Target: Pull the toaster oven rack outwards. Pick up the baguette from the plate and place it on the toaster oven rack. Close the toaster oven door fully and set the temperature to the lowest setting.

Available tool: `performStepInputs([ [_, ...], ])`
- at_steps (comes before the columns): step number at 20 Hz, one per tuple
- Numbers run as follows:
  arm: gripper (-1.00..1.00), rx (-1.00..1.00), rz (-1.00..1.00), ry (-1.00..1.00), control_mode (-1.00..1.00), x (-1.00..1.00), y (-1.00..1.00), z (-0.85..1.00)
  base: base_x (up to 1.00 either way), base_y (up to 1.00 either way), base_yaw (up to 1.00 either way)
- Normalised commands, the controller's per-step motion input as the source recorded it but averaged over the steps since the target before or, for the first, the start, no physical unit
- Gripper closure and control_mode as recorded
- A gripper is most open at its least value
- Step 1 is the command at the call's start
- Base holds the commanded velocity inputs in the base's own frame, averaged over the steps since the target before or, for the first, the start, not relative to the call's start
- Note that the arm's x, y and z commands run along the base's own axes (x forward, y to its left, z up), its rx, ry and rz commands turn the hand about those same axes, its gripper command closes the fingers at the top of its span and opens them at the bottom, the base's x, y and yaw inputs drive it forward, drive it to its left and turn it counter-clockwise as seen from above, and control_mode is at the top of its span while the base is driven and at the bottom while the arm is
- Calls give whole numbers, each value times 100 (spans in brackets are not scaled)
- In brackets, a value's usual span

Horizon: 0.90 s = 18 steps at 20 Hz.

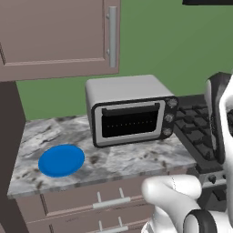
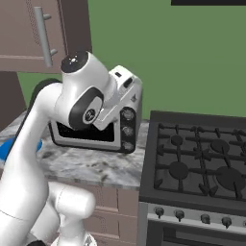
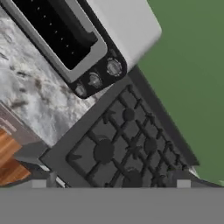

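Observation:
The toaster oven (image 1: pixel 129 113) stands on the marble counter (image 1: pixel 132 159). The toaster oven door (image 1: pixel 132 122) is upright and shut, with its bar handle along the top. Three dark knobs (image 1: pixel 169 118) run down the oven's right side. Left of the oven lies the blue plate (image 1: pixel 61 160), with nothing on it. The baguette is out of view, and the toaster oven rack is hidden behind the dark glass. My gripper (image 3: pixel 111 183) hangs open in front and to the right of the oven, on the stove side. Its tips are far apart with nothing between them.
A black gas stove (image 2: pixel 202 163) adjoins the counter to the oven's right. A wall cabinet (image 1: pixel 59 36) with a bar handle hangs above the counter's left part. Drawers (image 1: pixel 109 202) sit below the counter edge. My arm (image 2: pixel 81 105) covers much of the oven in the right base view.

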Motion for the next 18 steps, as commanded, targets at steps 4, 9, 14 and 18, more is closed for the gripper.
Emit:
performStepInputs([
  [4,-100,100,-34,-45,-100,19,13,-31,0,0,0],
  [9,-100,75,-32,-47,-100,55,49,-65,0,0,0],
  [14,-100,-3,-71,-6,-100,42,59,-8,0,0,0],
  [18,-100,1,-61,34,-100,0,22,11,0,0,0],
])
